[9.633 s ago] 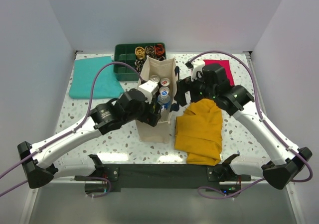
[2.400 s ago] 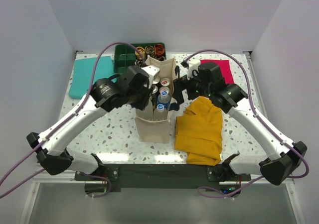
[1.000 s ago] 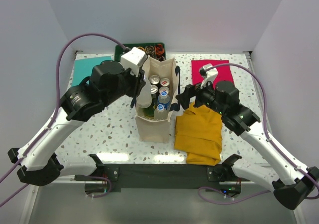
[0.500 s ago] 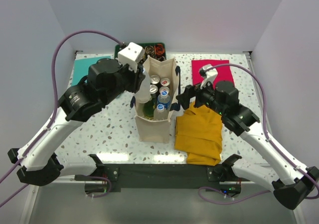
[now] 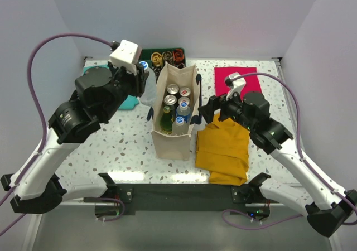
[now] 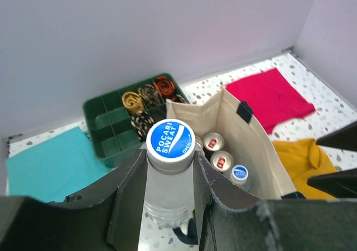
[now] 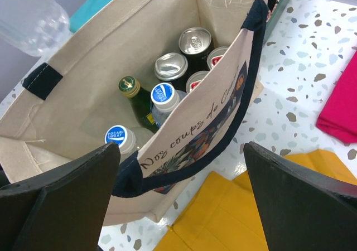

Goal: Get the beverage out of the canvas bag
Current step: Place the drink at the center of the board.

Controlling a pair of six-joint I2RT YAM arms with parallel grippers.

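While the left arm is reared up tall, elbow bent and wrist nearly level, the left claw (image 6: pixel 170 157) is pinched on a clear plastic bottle (image 5: pixel 149 90) w/ a blue Pocari Sweat cap, right under the cap. Bottle hangs upright in the air, just outside the left rim of the tall cream canvas bag (image 5: pixel 173 142) w/ navy straps.

Right arm sits low, reaching in from the right. The right claw (image 7: pixel 181 150) is spread wide at the bag's right wall, navy strap between the fingers. Can't tell if it touches tho.

Bag's upright on the white speckled surface (image 5: pixel 122 145), w/ silver-topped cans (image 7: pixel 173 66) inside. Mustard-yellow cloth (image 5: pixel 223 145) lies just beside it.
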